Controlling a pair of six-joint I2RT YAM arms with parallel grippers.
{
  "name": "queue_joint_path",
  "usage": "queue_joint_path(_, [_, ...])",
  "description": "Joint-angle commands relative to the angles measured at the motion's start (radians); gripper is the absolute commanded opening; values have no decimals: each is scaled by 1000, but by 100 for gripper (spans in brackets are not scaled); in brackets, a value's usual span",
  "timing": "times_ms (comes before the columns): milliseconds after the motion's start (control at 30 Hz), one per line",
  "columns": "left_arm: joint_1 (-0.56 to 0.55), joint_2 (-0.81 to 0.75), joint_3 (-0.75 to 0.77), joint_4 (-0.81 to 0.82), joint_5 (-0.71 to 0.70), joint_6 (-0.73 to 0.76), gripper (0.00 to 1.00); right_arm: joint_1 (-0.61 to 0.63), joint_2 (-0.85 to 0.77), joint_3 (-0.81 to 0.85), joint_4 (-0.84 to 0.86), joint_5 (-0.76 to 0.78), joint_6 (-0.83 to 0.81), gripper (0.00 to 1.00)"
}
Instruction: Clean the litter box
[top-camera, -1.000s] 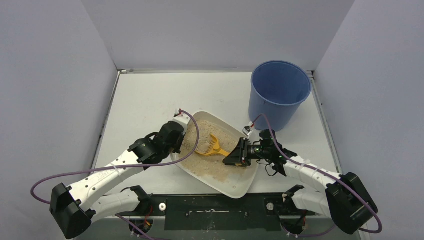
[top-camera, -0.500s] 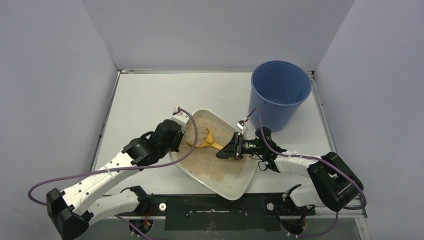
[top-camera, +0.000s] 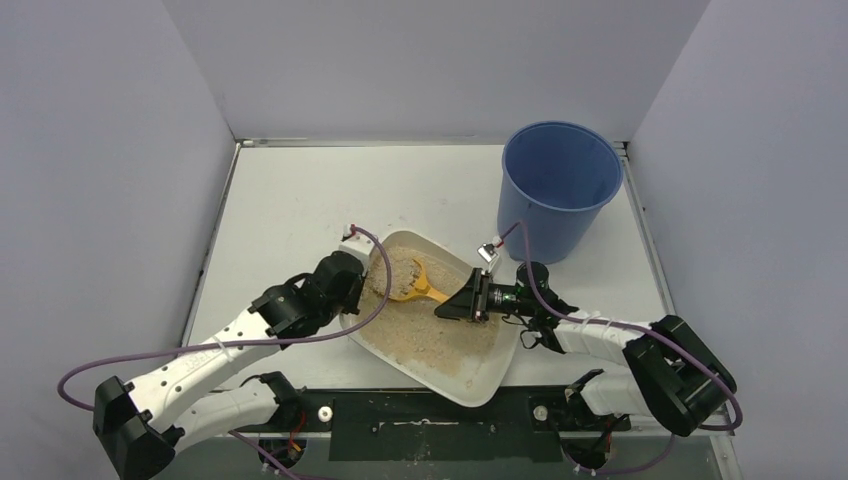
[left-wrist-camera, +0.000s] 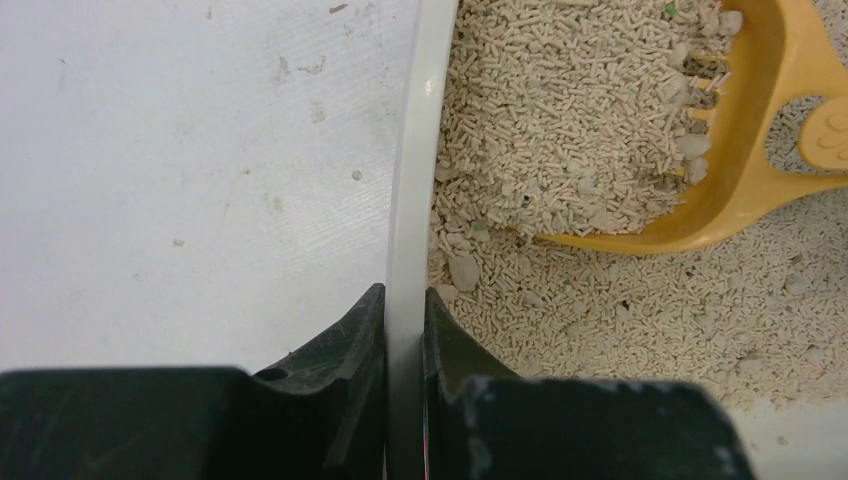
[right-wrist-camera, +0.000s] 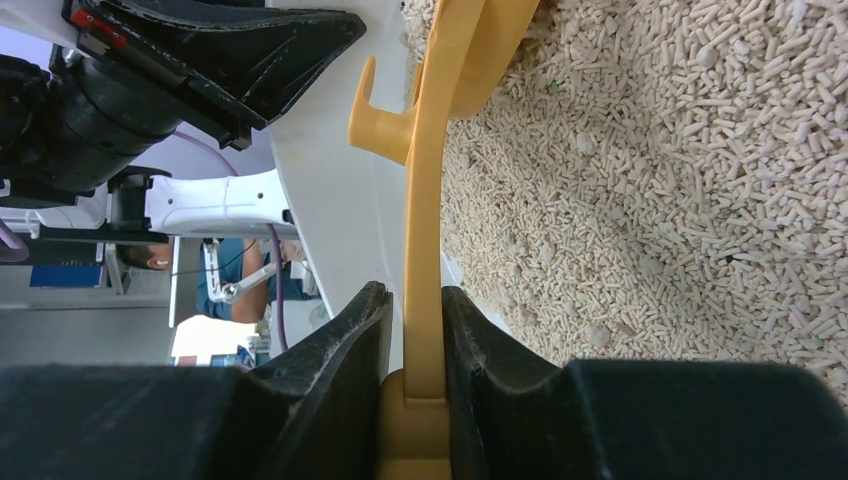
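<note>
The litter box (top-camera: 462, 393), an off-white tray of beige pellets, sits slantwise between the arms. My left gripper (top-camera: 352, 288) is shut on its left rim (left-wrist-camera: 410, 190), one finger outside and one inside (left-wrist-camera: 404, 292). My right gripper (top-camera: 455, 303) is shut on the handle of the orange slotted scoop (top-camera: 424, 288), which runs up between its fingers (right-wrist-camera: 415, 292). The scoop's head (left-wrist-camera: 760, 160) lies in the litter near the box's left wall (right-wrist-camera: 335, 200), with a heap of pellets and pale clumps (left-wrist-camera: 560, 130) against it.
A tall blue bucket (top-camera: 557, 185) stands at the back right, just beyond the right wrist. Grey walls close the table on three sides. Loose litter is scattered on the black strip (top-camera: 430, 425) by the arm bases.
The right gripper has pushed the scoop leftward and farther through the litter toward the left wall. The box has shifted slightly toward the near edge. Both grips are unchanged.
</note>
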Motion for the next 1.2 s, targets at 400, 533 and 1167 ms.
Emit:
queue_joint_path(400, [265, 78, -25, 187, 204, -123, 0, -8, -191, -131, 156, 43, 46, 0])
queue_joint_path(533, [282, 107, -27, 185, 215, -151, 0, -23, -210, -166, 208, 80, 88, 0])
queue_joint_path(1167, [286, 105, -56, 140, 194, -249, 34, -42, -447, -203, 114, 172, 193, 0])
